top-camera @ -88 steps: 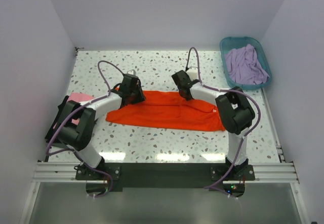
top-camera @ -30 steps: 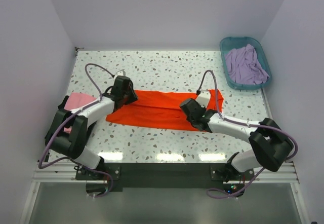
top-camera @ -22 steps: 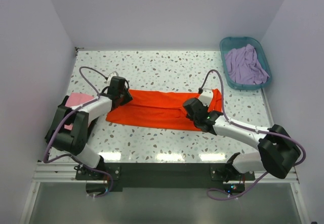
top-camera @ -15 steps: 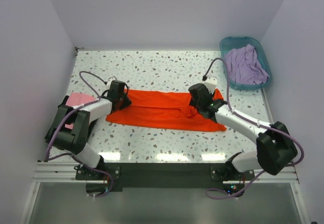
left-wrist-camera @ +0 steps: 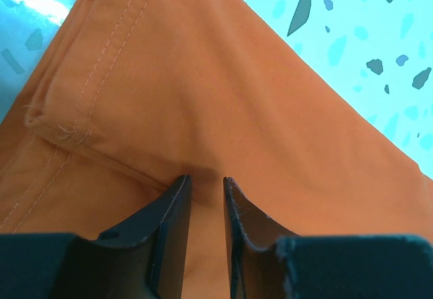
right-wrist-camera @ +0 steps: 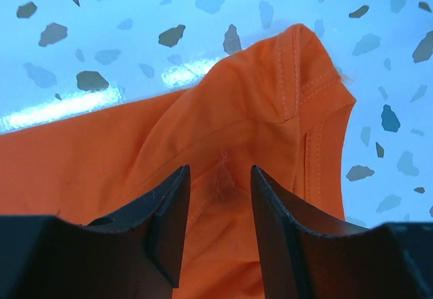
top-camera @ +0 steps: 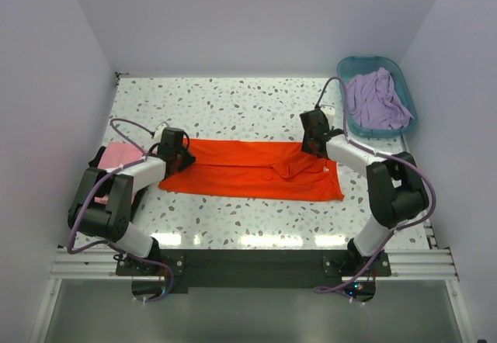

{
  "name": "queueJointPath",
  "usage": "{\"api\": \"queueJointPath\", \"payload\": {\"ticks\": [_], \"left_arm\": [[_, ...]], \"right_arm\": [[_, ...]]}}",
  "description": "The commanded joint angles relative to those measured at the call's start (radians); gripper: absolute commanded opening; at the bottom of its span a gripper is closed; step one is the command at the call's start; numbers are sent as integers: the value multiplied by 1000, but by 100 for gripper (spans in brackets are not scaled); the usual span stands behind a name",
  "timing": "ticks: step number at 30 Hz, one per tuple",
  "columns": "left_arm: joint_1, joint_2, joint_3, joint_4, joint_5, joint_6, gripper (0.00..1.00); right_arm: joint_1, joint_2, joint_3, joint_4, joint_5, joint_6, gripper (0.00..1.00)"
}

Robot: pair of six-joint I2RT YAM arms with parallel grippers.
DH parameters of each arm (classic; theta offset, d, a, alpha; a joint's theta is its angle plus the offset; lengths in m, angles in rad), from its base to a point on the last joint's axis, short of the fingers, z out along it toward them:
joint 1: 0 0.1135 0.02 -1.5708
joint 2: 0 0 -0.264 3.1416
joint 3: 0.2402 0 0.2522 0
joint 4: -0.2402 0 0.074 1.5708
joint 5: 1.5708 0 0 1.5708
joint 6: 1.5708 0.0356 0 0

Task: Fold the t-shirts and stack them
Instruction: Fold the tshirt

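While the orange t-shirt (top-camera: 241,174) is laid flat across the middle of the table (top-camera: 248,110), both of its far corners are reached by the grippers. The shirt is seen as a long, thin band of soft, bright cloth. A few bumps and creases are seen near its right end.

The left far corner is met by the left gripper (left-wrist-camera: 205,182). Its two dark fingers (left-wrist-camera: 172,224) are held a little apart, and the orange cloth between them is not pinched. A stitched hem (left-wrist-camera: 88,109) with loose threads is seen just past the tips.

The right far corner is met by the right gripper (right-wrist-camera: 219,172). Its fingers (right-wrist-camera: 166,211) are spread a little, and the cloth between them is only wrinkled, not squeezed. A rounded cloth corner with rows of stitching is seen beyond the tips, with bare table after it.

The table is hard and shiny, white with dark specks. A wide bare part is seen behind the shirt, up to the back wall. A thinner bare strip is seen in front of it, by the arm bases.

The pink t-shirt (top-camera: 118,155) is found at the left table edge, partly hidden by the left arm. The lavender t-shirt (top-camera: 377,98) is bunched up inside a teal plastic basket (top-camera: 342,81) at the far right corner, near the right gripper. Plain pale walls are set close on the left, back and right.
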Motion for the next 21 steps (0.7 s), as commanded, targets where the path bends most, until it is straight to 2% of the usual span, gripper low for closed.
{"api": "queueJointPath", "payload": {"ticks": [1, 8, 14, 16, 19, 21], "left_arm": [[10, -19, -1, -13, -13, -1, 31], [12, -24, 2, -13, -10, 5, 31], [13, -28, 3, -15, -13, 7, 31], [13, -28, 3, -16, -13, 5, 31], [15, -30, 3, -16, -10, 4, 31], [15, -30, 2, -16, -9, 2, 31]], "right_arm": [[-4, 9, 13, 31, -57, -34, 44], [-5, 57, 1, 32, -55, -26, 41], [-5, 23, -45, 29, -48, -8, 23], [-5, -12, -67, 28, -45, 0, 12], [-7, -76, -96, 23, -48, 11, 2], [-5, -115, -122, 17, -54, 14, 0]]}}
